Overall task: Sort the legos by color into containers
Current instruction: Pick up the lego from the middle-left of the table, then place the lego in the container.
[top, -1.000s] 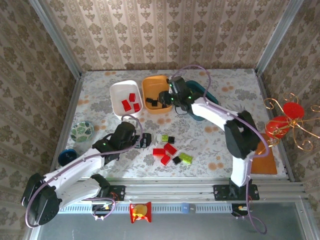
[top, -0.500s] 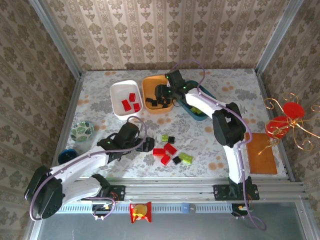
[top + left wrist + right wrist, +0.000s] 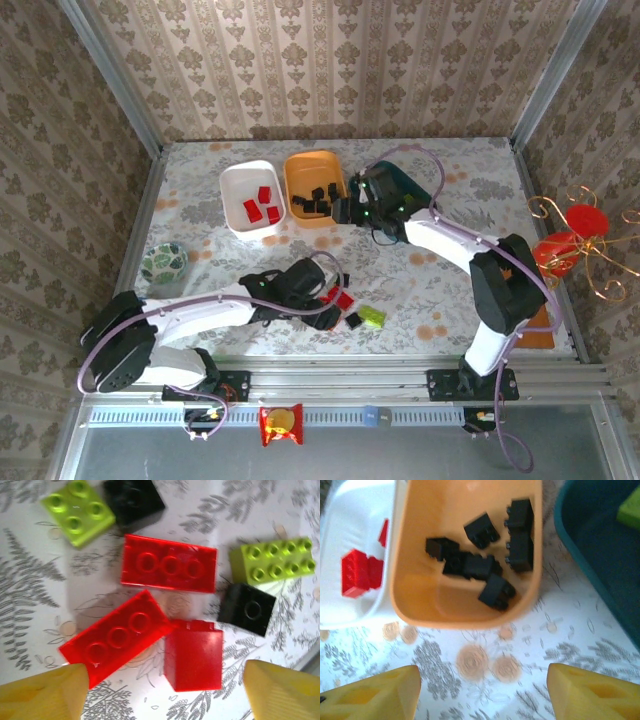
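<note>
Plastic, hard and glossy, the small red, lime green and black legos (image 3: 170, 570) look light, stiff and somewhat slippery, so a pinch across 2 flat opposite sides, below the studs, seems the safest hold. 7 lie loose in a tight cluster on the flower-patterned desk (image 3: 450, 290). Red ones sit in the white plastic tray (image 3: 350, 510), black ones in the orange plastic tray (image 3: 420, 600) and a lime one in the dark teal plastic tray (image 3: 590, 540). The left hand (image 3: 162, 669) hangs released over the cluster, its fingers straddling the 3 red bricks. The right hand (image 3: 482, 672) is released and empty, just beside the orange tray's near rim. Compared with 1 second ago, the left hand has moved from beside the cluster to above it, and the right hand has drawn back off the orange tray.
</note>
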You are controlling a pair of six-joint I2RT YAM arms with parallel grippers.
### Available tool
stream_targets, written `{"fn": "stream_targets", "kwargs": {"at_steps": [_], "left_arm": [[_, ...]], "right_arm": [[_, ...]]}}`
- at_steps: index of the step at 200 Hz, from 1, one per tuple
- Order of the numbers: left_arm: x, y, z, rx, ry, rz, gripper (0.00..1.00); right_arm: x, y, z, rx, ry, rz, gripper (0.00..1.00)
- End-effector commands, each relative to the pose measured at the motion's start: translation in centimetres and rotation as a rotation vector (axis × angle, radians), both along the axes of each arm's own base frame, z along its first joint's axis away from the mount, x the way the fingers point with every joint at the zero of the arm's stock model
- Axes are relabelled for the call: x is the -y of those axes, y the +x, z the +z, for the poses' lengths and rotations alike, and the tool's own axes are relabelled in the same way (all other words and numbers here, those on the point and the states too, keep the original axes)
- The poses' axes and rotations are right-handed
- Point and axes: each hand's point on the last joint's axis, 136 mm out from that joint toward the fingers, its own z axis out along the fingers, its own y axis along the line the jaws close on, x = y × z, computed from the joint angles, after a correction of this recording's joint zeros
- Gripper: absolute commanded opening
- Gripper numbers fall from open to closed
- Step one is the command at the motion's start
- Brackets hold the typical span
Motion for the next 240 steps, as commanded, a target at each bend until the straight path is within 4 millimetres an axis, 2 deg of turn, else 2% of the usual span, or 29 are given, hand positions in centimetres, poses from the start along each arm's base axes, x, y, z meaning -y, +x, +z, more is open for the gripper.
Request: {"fn": "stream_targets", "kwargs": {"at_steps": [1, 26, 82, 108, 141, 168, 184, 209, 221, 240], "left_arm": [[-0.8, -1.3, -1.6, -0.015, 0.12, -0.052, 0.75], [-0.1, -1.8, -2.5, -0.003, 0.176, -0.091, 0.67], [1.8, -1.6, -3.1, 0.023, 0.213, -0.145, 0.58], [1.9, -1.7, -3.4, 0.014, 0.224, -0.158, 0.51], [1.7, -1.7, -3.4, 0.014, 0.233, -0.156, 0.48], [1.5, -1.5, -3.1, 0.027, 0.236, -0.143, 0.37], [1.3, -1.0, -1.8, 0.057, 0.208, -0.123, 0.34], [1.3, 0.7, 2.6, 0.109, 0.062, -0.068, 0.34], [0.7, 2.5, 5.2, 0.152, -0.021, -0.01, 0.34], [-1.7, 7.1, 9.0, 0.248, -0.107, 0.143, 0.33]], "right_arm": [[0.9, -0.7, 1.5, 0.046, 0.023, -0.021, 0.69], [2.2, -1.4, 1.8, 0.053, 0.027, -0.043, 0.69], [4.0, -2.4, 2.8, 0.077, 0.036, -0.07, 0.69], [4.4, -2.8, 2.7, 0.078, 0.039, -0.078, 0.69], [4.9, -3.0, 2.4, 0.071, 0.038, -0.089, 0.69], [5.1, -2.9, 2.4, 0.071, 0.045, -0.098, 0.69], [5.3, -3.0, 2.3, 0.071, 0.042, -0.103, 0.69], [5.5, -3.2, 2.2, 0.068, 0.043, -0.108, 0.69], [5.5, -3.3, 2.0, 0.066, 0.045, -0.109, 0.69], [5.5, -3.3, 1.6, 0.06, 0.05, -0.117, 0.69]]}}
